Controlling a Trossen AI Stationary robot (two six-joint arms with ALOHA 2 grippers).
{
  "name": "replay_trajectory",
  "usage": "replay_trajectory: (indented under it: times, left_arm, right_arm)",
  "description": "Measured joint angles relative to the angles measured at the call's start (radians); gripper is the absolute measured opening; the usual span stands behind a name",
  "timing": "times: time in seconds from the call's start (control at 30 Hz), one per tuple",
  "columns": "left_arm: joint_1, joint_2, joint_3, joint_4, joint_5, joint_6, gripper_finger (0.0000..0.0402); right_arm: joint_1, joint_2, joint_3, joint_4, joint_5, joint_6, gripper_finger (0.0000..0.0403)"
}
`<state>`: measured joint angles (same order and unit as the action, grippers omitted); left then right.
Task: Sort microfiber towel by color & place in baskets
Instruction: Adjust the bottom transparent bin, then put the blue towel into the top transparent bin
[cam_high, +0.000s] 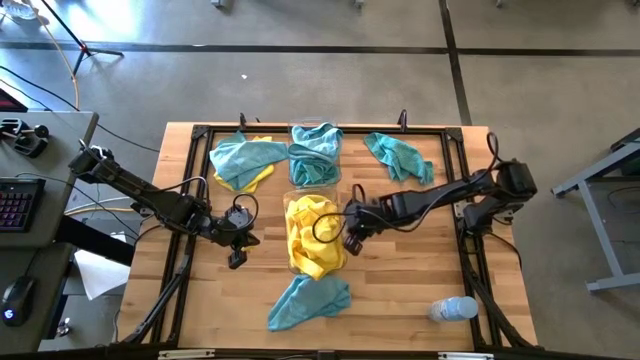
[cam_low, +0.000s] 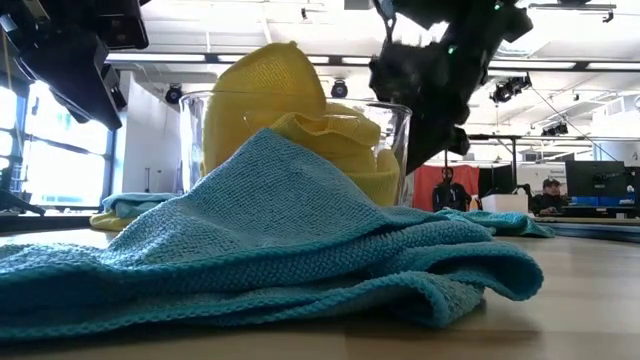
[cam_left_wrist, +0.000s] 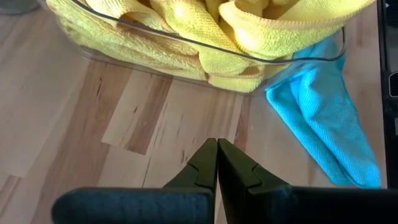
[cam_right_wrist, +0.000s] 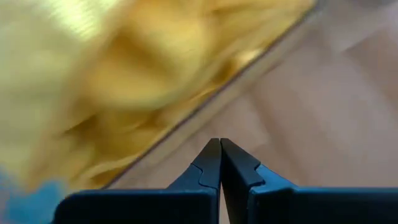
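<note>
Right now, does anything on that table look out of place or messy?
Yes. A clear plastic bottle lies tipped on its side near the table's corner, and yellow towels bulge over their basket's rim.

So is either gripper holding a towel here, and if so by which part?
Nothing is held. The left gripper and right gripper are both shut on nothing, over bare wood beside the basket of yellow towels.

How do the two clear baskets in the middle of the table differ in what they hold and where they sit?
The near basket is heaped with yellow towels that spill over its rim; the far basket holds teal towels. The near basket sits between the left gripper and the right gripper, both shut and empty; the far basket has neither gripper beside it. Both are clear plastic bins standing upright.
</note>
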<state>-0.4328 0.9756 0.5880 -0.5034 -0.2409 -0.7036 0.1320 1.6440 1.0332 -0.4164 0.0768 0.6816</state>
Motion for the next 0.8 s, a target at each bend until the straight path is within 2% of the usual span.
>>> replay_trajectory:
  times: [0.27, 0.4, 0.63, 0.8]
  left_arm:
    - [0.000, 0.000, 0.000, 0.000, -0.003, 0.041, 0.0000]
    - [0.000, 0.000, 0.000, 0.000, -0.004, 0.045, 0.0000]
    - [0.000, 0.000, 0.000, -0.004, -0.004, 0.054, 0.0000]
    - [0.000, 0.000, 0.000, -0.004, -0.006, 0.046, 0.0000]
  right_arm:
    - [0.088, 0.000, 0.000, 0.085, -0.072, 0.052, 0.0000]
    - [0.108, 0.000, 0.000, 0.094, -0.062, 0.060, 0.0000]
    - [0.073, -0.048, 0.000, -0.100, 0.057, 0.108, 0.0000]
    - [-0.040, -0.130, 0.000, -0.262, 0.076, 0.141, 0.0000]
